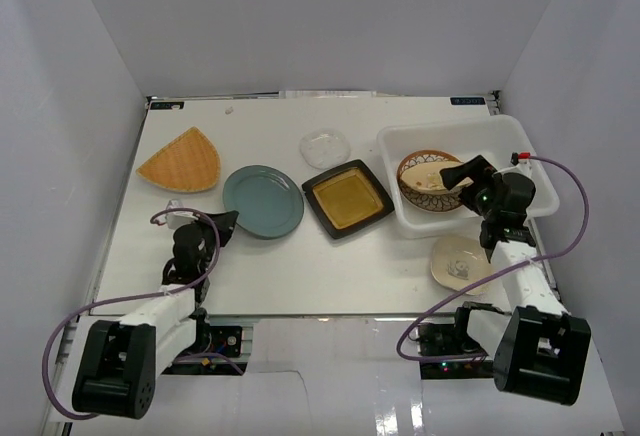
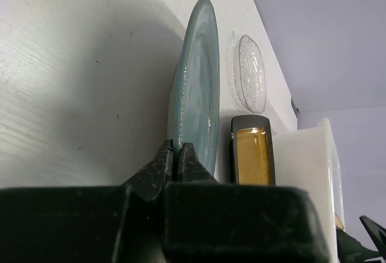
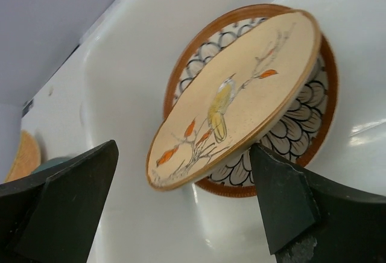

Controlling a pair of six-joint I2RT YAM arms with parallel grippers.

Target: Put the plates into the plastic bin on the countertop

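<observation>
Plates of mixed make lie across a flat white table: an orange woven fan-shaped plate at far left, then a smooth round blue-grey plate, a glossy black square plate with a yellow centre, and behind these a small clear glass plate with a textured edge. At far right stands a translucent white rectangular plastic bin with rounded corners. Inside it a brown-rimmed petal-patterned plate lies flat, and a speckled cream dish painted with a bird leans tilted on top. A second cream dish sits on the table just in front of the bin. The left gripper, its arm stretched low, is closed at the blue-grey plate's near rim; it pinches the rim. The right gripper hangs over the bin, jaws wide apart either side of the tilted dish
</observation>
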